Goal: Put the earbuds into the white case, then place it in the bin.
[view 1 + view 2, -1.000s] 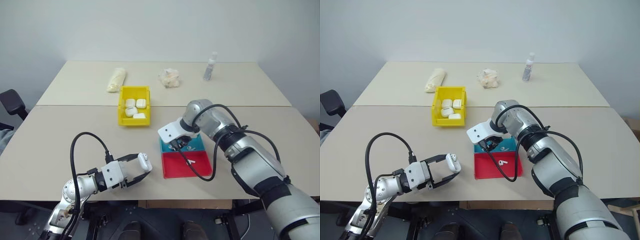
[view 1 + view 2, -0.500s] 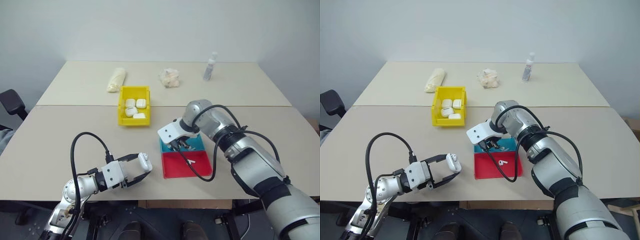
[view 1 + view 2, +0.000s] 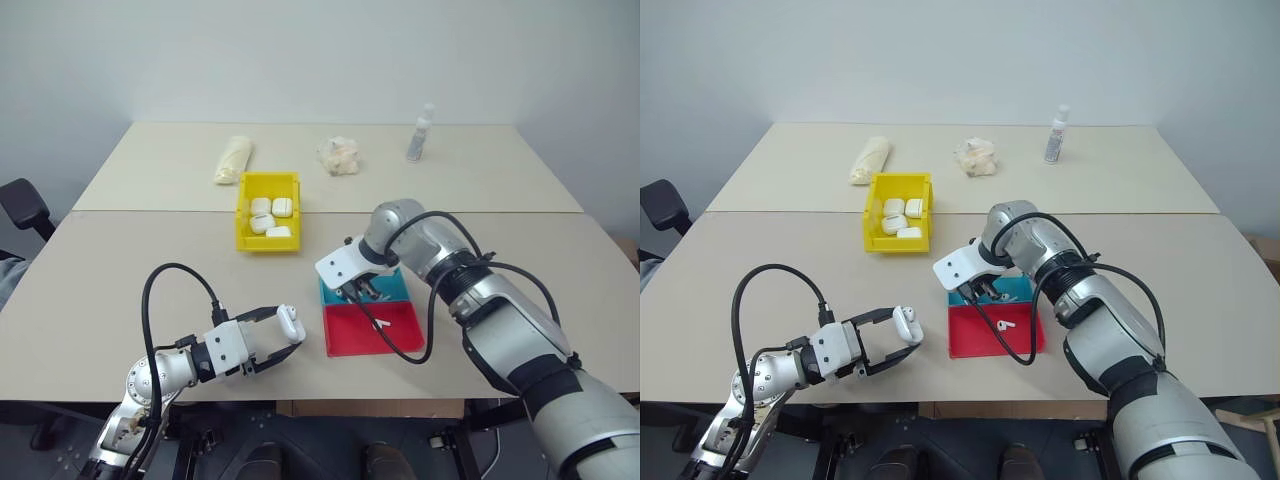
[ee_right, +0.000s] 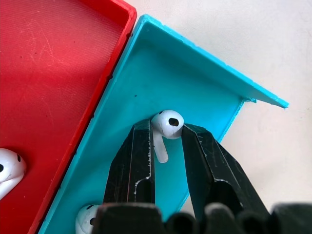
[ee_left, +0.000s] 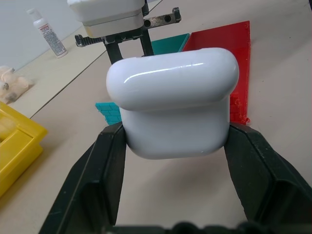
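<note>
- Since 1 s back: right gripper (image 4: 167, 146) fingers have closed in on an earbud (image 4: 166, 127) in the blue tray (image 4: 204, 95); arms otherwise parked, nothing else on the table (image 3: 120, 270) has shifted.
- R gripper now: pointing steeply down into the blue tray, fingers narrow w/ the bud's head between the tips. Pads look touching or v. near both sides; can't confirm a firm clamp yet.
- L gripper (image 5: 173, 146): clamped on the white case (image 5: 173, 105), held above the table's near edge, left of the trays. Lid looks open in the wrist view.
- Other buds: one more at the blue tray's near end (image 4: 87, 218), one in the red tray (image 3: 1004, 325).
- Trays sit side by side near table centre, blue farther, red tray (image 3: 372, 330) nearer the front edge.
- Yellow bin (image 3: 268, 211) is further back, left of the trays, already holding several white cases.
- Back edge: paper wad (image 3: 338, 155), wrapped roll (image 3: 232, 158), small bottle (image 3: 421, 132). Not in play.
- Progress, my read: early. Case in hand but no buds in it yet; bud pick is under way.
- Left to do: lift bud, seat the buds, close, drop case in bin.
</note>
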